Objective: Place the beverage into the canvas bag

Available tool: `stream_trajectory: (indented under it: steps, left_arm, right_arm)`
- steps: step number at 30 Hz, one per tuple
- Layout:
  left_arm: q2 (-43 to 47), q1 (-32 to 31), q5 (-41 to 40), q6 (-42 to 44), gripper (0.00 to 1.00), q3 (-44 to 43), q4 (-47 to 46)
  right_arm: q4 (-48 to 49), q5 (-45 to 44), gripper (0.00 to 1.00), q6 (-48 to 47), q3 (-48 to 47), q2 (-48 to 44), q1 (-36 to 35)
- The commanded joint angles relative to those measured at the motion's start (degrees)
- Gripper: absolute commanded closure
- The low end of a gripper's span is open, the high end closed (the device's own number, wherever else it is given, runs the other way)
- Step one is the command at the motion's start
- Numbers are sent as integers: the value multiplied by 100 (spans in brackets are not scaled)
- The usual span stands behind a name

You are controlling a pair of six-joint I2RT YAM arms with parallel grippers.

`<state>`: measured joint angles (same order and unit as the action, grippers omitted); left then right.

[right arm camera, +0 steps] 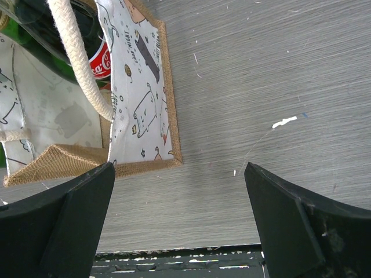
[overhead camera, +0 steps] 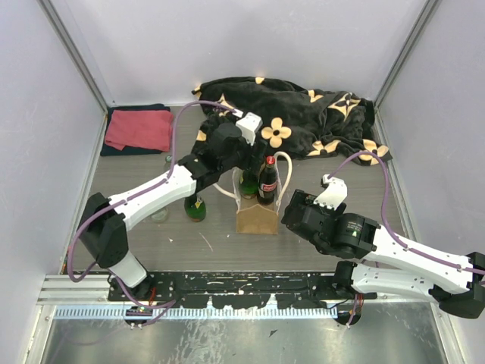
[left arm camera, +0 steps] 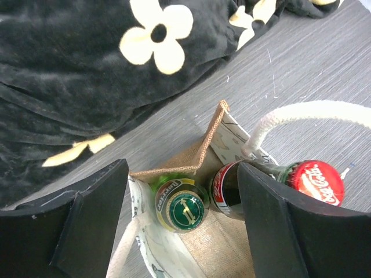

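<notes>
The canvas bag (overhead camera: 256,217) stands upright mid-table, with white rope handles (left arm camera: 301,113) and a pale printed side (right arm camera: 142,92). Inside it stand a green Perrier bottle (left arm camera: 184,209) and a Coca-Cola bottle with a red cap (left arm camera: 316,182); the cola bottle (overhead camera: 267,179) sticks out of the top. My left gripper (overhead camera: 243,167) hangs just above the bag's left half. In its wrist view the left gripper (left arm camera: 182,194) is open, its jaws astride the green bottle's cap without touching it. My right gripper (overhead camera: 300,213) is open and empty, held up beside the bag's right side, over bare table (right arm camera: 179,223).
A second green bottle (overhead camera: 195,206) stands on the table left of the bag, with a clear glass item (overhead camera: 160,215) beside it. A black flower-patterned blanket (overhead camera: 303,114) lies behind the bag. A red cloth (overhead camera: 138,129) lies at the back left.
</notes>
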<state>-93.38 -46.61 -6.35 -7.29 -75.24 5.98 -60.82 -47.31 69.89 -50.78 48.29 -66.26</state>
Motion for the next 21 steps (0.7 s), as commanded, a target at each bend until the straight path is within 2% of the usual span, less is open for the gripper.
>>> stream_trajectory:
  steps: [1, 5, 11, 13, 17, 21]
  left_arm:
    - [460, 50, -305, 50, 16, -538, 507]
    - [1131, 408, -302, 109, 15, -573, 1086]
    - [2886, 879, -525, 160, 13, 349, 2200]
    - [3365, 928, -542, 34, 9, 671, 2722]
    - [4033, 920, -427, -635, 9, 1129, 3502]
    - [4279, 922, -406, -951, 9, 1603, 3525]
  right_arm:
    - [149, -68, 0, -1, -128, -48, -10]
    - [144, -68, 0, -37, -160, -49, -10]
    - [196, -41, 0, -44, -89, -104, -10]
    - [217, -26, 0, -54, -60, -152, -8]
    - [219, -19, 0, -46, -14, -222, -5]
    - [219, -19, 0, 18, 44, -287, -10]
